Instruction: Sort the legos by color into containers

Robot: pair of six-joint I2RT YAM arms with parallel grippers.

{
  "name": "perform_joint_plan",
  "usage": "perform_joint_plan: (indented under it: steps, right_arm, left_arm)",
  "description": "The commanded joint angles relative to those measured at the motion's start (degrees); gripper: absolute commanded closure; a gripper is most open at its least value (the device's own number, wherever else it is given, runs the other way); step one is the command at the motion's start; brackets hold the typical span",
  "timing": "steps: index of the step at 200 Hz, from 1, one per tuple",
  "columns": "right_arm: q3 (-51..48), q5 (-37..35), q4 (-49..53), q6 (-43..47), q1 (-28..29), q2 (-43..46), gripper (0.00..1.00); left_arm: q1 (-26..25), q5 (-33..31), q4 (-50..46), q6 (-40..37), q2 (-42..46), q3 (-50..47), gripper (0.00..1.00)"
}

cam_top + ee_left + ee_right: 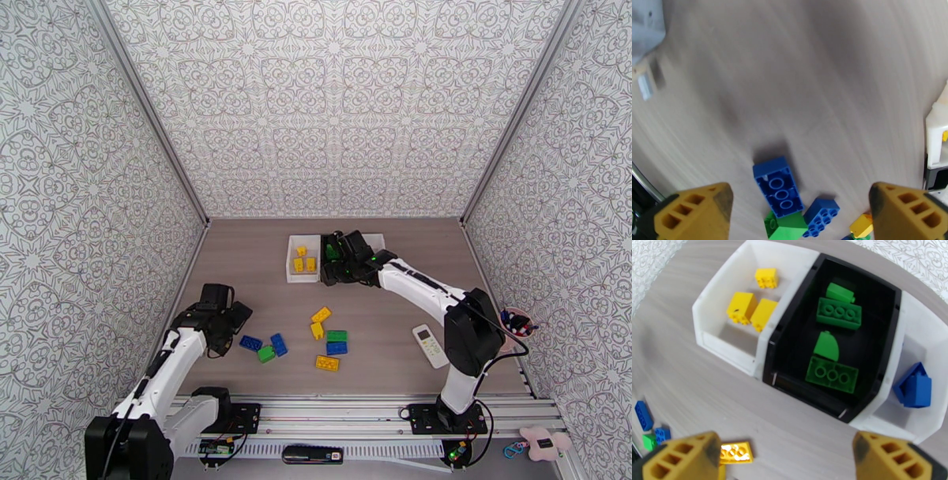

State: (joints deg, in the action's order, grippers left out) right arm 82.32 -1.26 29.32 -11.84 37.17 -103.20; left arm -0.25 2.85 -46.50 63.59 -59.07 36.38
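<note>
- Currently, your left gripper [800,199] hangs wide open and empty over a glossy blue studded plastic brick [778,191]. The brick lies toward the near left corner of the matte wood-grain table [829,79], apparently hollow side up.
- A smaller blue brick [821,216] lies near it, and a green wedge-shaped brick [784,231] touches it. A careless close could clamp two colours together or flick these slick pieces away.
- Your right gripper [786,445], also fully spread and holding nothing, hovers just before three rectangular open-top plastic bins. They sit touching in a row near the middle of the table's far edge.
- The left white bin [725,344] holds yellow bricks [742,308], the black bin [805,400] holds green bricks [832,376], and the right white bin [892,425] holds blue bricks [915,387].
- These bins look light and thin-walled, so a finger catching a rim could shove the whole row.
- A flat yellow plate [735,452] lies just beside that gripper's left finger; its low profile may let the pads slip.
</note>
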Motion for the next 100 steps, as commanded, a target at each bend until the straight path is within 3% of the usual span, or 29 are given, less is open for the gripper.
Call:
perform_joint_plan:
  steps: [1, 67, 100]
  right_arm:
    - [-1.8, -1.5, 0.0, -0.6, 0.4, 1.9, 0.09]
    - [-3.8, -1.6, -0.7, -1.3, 0.4, 2.8, 0.09]
    - [-4.7, -2.0, -0.8, -1.7, 0.4, 3.4, 0.09]
  left_arm:
    - [2.1, 5.0, -0.2, 4.9, -0.7, -2.8, 0.08]
    - [3.7, 11.0, 5.4, 3.6, -8.0, -4.9, 0.18]
    - [3.3, 13.3, 6.7, 3.8, -10.8, -5.2, 0.28]
